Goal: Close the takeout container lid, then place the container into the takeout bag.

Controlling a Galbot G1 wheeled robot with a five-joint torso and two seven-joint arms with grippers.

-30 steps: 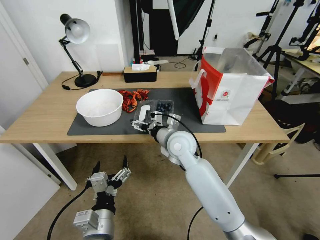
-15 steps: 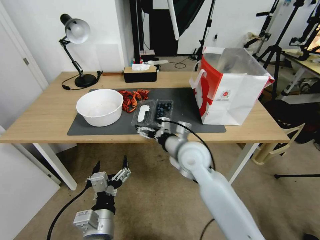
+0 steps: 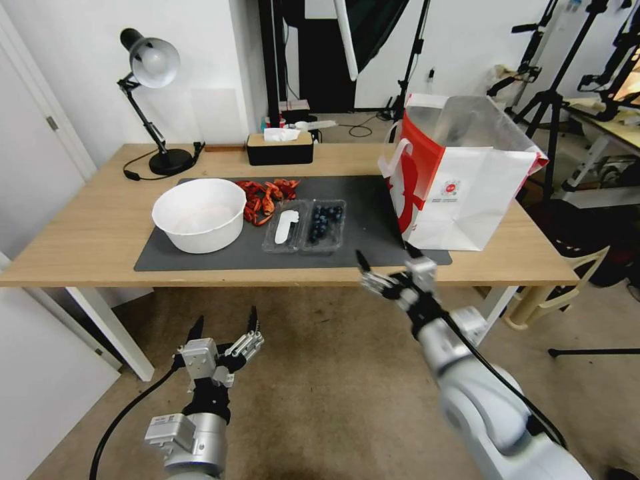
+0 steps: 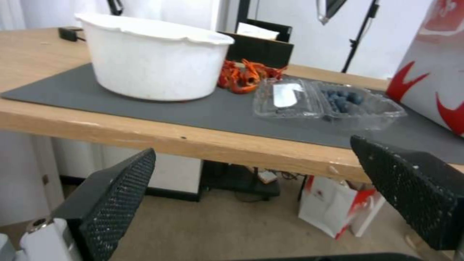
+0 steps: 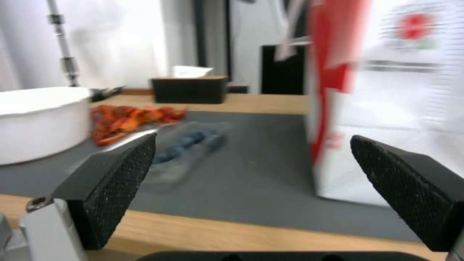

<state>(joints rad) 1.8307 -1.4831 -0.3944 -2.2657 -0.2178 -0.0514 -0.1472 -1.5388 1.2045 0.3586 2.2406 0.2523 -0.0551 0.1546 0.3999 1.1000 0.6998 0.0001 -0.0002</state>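
One wooden table [image 3: 80, 233] carries a dark mat [image 3: 373, 220], lamp [image 3: 150, 100] behind.

Our two arms are smooth pale grey-white shells with rounded joints. A black cable runs along each, looping free beside the left forearm and lying over the right one. Each wrist carries a silver, boxy metal block. The left gripper [image 3: 223, 330] and right gripper [image 3: 385, 258] end in black fingers [image 4: 116, 192] whose inner pads have a fine diamond-knurled texture. A white bracket with a dark screw sits beside one finger base.
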